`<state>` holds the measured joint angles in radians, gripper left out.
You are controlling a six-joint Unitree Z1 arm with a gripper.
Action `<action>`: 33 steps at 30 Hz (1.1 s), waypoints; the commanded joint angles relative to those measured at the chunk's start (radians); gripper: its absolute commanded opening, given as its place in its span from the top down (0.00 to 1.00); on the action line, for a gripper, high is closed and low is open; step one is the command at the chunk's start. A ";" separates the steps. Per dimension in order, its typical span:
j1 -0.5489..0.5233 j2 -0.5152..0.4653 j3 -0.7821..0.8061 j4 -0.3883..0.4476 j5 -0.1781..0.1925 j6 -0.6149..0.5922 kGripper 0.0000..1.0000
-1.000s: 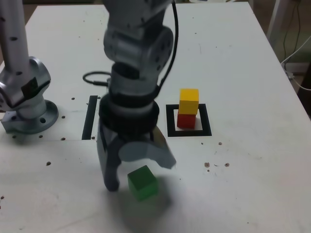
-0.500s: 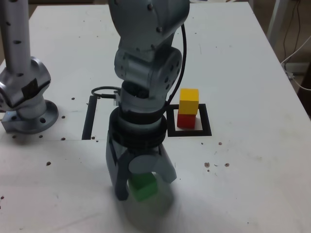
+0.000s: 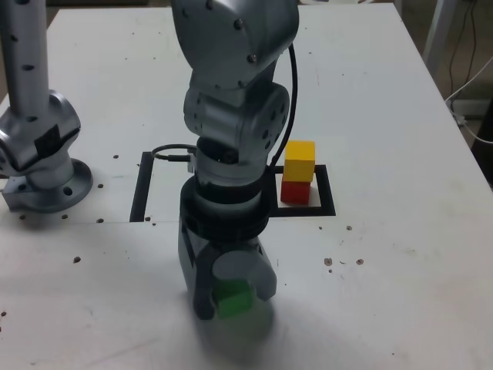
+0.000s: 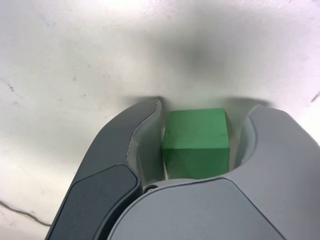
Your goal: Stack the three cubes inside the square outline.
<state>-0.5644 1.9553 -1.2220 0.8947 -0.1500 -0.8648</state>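
Lower and narrower since the earlier frame: our gripper (image 3: pixel 237 302) now brackets the green cube (image 3: pixel 233 299).
We judge this the last cube's pick-up: the fingers stand apart on either side of it, a slim gap showing at one side, so no firm clamp yet. Yellow cube (image 3: pixel 300 160) sits on red cube (image 3: pixel 296 192) inside the square outline (image 3: pixel 327 190). Next, we should finish closing squarely, then lift clear of that stack.
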 commanded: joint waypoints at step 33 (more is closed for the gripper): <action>0.415 -0.050 -0.456 0.588 0.156 0.851 0.94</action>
<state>-0.1523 1.8962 -1.6704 1.4847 0.0101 -0.0556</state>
